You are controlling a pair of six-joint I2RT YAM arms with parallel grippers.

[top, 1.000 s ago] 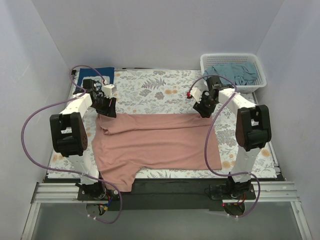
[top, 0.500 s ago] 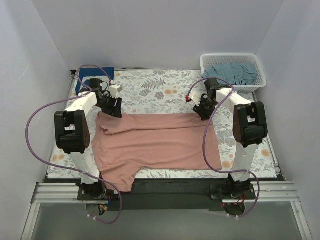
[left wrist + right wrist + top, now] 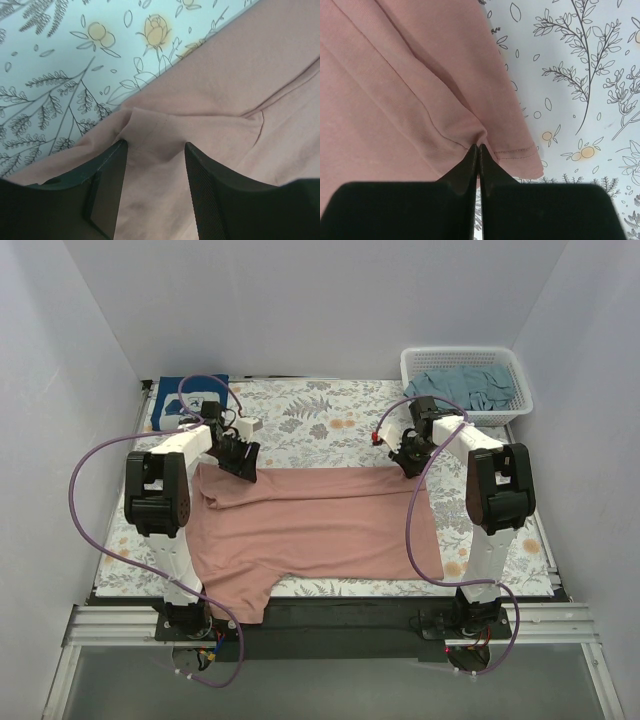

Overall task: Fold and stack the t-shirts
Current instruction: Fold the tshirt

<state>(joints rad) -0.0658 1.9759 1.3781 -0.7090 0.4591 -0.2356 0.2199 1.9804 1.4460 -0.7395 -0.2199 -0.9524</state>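
Note:
A dusty-pink t-shirt lies spread across the floral cloth, its far edge folded over. My left gripper is at the shirt's far left corner. Its jaws are open and straddle a raised fold of pink cloth, with the left gripper resting on it. My right gripper is at the far right corner, and the right gripper is shut on a pinch of the pink shirt beside the stitched hem. A navy t-shirt lies at the back left. A grey-teal t-shirt sits in the basket.
The white lattice basket stands at the back right corner. The floral table cloth shows beyond the pink shirt. White walls close in on three sides. One sleeve of the pink shirt hangs over the near edge.
My right gripper has closed on the shirt's far right corner. My left gripper has slid to the right along the shirt's far edge and stays open.

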